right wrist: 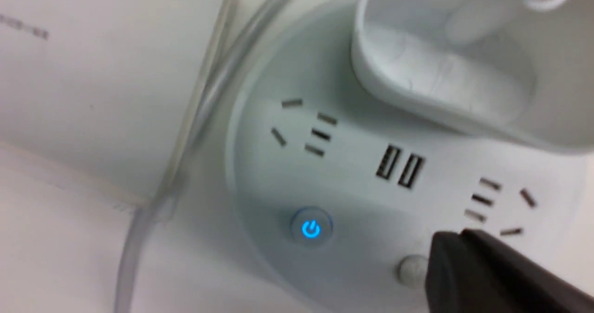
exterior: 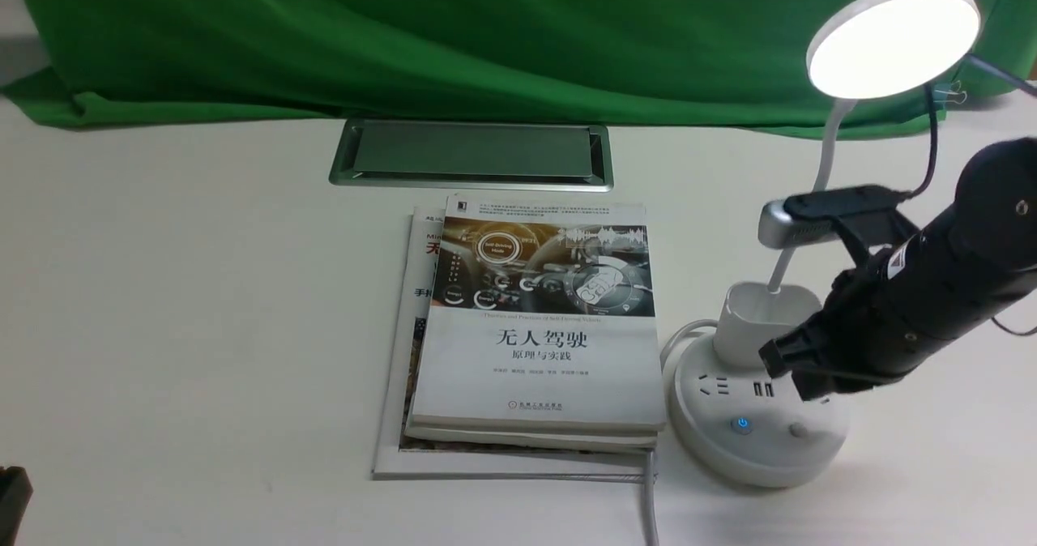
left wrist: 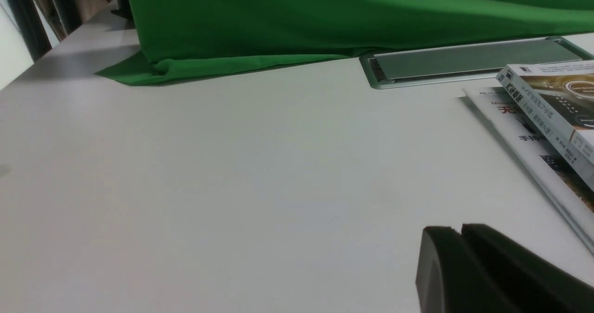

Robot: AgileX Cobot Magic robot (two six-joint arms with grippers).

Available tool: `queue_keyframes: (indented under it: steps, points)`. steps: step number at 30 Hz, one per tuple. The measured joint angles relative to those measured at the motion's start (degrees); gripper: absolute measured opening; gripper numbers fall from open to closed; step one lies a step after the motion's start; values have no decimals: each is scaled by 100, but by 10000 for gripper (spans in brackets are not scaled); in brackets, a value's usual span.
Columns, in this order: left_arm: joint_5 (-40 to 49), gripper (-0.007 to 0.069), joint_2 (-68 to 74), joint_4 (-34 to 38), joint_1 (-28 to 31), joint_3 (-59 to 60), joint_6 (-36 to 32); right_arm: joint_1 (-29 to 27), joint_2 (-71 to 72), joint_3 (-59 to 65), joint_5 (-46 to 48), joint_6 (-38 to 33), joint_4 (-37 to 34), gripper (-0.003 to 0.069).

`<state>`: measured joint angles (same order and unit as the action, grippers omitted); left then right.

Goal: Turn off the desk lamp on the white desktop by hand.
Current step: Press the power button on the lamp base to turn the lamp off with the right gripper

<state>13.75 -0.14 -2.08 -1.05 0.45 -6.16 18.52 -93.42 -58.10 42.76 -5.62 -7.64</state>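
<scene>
Standing on the right side of the desk [exterior: 202,303], the desk lamp [exterior: 766,327], its round head [exterior: 895,40] glowing white; on its base [exterior: 757,461], a power button [right wrist: 311,228] lit blue, near a plain grey button [right wrist: 412,270]; over the base, the right hand [right wrist: 457,236], closed and empty, contact with it impossible to tell; also closed and empty, the left hand [left wrist: 459,231], above the desk's left part; just left of the lamp, stacked books [exterior: 539,368]; behind them, a metal hatch [exterior: 474,151] and green cloth [exterior: 486,36].
</scene>
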Motion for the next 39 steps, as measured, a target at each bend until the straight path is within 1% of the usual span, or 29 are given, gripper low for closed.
queue_keyframes:
  steps: [6, 12, 26, 34, 39]
  points:
    - [0, 20, 0, 0, 0, 0, 0, 0, -428, 81, -85, 0, 6, 35]
    - [0, 20, 0, 0, 0, 0, 0, 0, -539, 21, -238, 0, 0, 35]
    - [0, 20, 0, 0, 0, 0, 0, 0, 46, 86, -25, 5, 6, 35]
    - [0, 20, 0, 0, 0, 0, 0, 0, -482, 65, -33, 13, 7, 35]
    - [0, 20, 0, 0, 0, 0, 0, 0, -546, 11, -5, -3, 2, 36]
